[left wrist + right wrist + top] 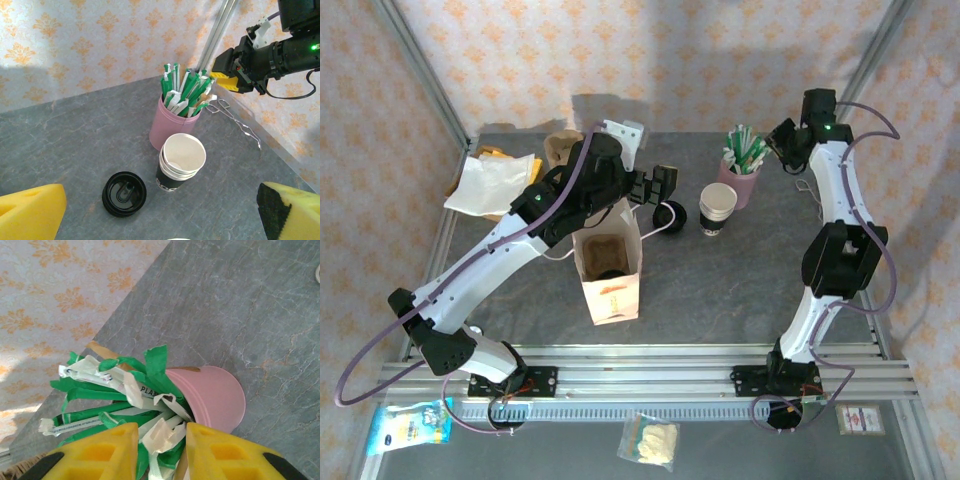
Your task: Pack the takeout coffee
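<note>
- Top view: the white cup [717, 208] stands open on the bench [720, 290], with its black lid [669, 215] lying just beside it.
- Left wrist view: the 2 left fingers [32, 210] are wide apart.
- Right wrist view: the 2 right fingers [100, 452] are closing around straws in the pink cup [215, 395].

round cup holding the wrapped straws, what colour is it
Pink. The round pink cup of green-and-white wrapped straws shows best in the left wrist view.
</note>
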`<state>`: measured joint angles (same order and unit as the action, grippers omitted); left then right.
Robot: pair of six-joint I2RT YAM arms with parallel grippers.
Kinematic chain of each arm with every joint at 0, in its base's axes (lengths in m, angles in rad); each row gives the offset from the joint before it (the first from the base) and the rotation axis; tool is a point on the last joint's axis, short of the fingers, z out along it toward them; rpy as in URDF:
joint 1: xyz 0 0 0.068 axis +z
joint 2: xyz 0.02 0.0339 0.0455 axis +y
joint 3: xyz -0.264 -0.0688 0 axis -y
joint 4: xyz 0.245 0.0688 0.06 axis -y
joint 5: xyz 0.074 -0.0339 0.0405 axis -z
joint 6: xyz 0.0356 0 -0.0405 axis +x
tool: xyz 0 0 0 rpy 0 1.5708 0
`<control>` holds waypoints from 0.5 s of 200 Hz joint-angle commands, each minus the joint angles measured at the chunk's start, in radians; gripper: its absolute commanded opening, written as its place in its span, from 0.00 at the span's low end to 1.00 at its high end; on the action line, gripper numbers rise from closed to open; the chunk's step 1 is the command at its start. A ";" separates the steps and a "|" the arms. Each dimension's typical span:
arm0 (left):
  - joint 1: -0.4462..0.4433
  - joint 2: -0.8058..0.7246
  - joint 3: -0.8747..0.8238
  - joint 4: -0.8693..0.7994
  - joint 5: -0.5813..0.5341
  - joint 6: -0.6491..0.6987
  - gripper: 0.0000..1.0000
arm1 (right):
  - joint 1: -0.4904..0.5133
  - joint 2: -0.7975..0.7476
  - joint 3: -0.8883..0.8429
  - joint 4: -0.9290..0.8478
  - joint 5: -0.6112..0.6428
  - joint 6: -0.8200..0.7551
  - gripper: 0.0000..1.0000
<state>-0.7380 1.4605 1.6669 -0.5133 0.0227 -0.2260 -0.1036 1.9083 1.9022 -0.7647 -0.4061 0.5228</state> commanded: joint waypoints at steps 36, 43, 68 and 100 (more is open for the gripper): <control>-0.003 0.026 0.022 0.007 0.019 0.012 0.99 | 0.001 0.025 0.003 0.041 -0.013 0.025 0.24; -0.004 0.027 0.024 0.006 0.020 0.010 0.99 | 0.001 0.026 0.003 0.043 -0.012 0.025 0.22; -0.004 0.031 0.028 0.006 0.021 0.009 0.99 | 0.001 0.028 0.001 0.048 -0.012 0.024 0.14; -0.003 0.032 0.028 0.006 0.022 0.007 0.99 | 0.002 0.022 0.003 0.042 0.000 0.016 0.02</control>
<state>-0.7380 1.4857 1.6672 -0.5114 0.0299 -0.2264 -0.1036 1.9240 1.8977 -0.7341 -0.4194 0.5476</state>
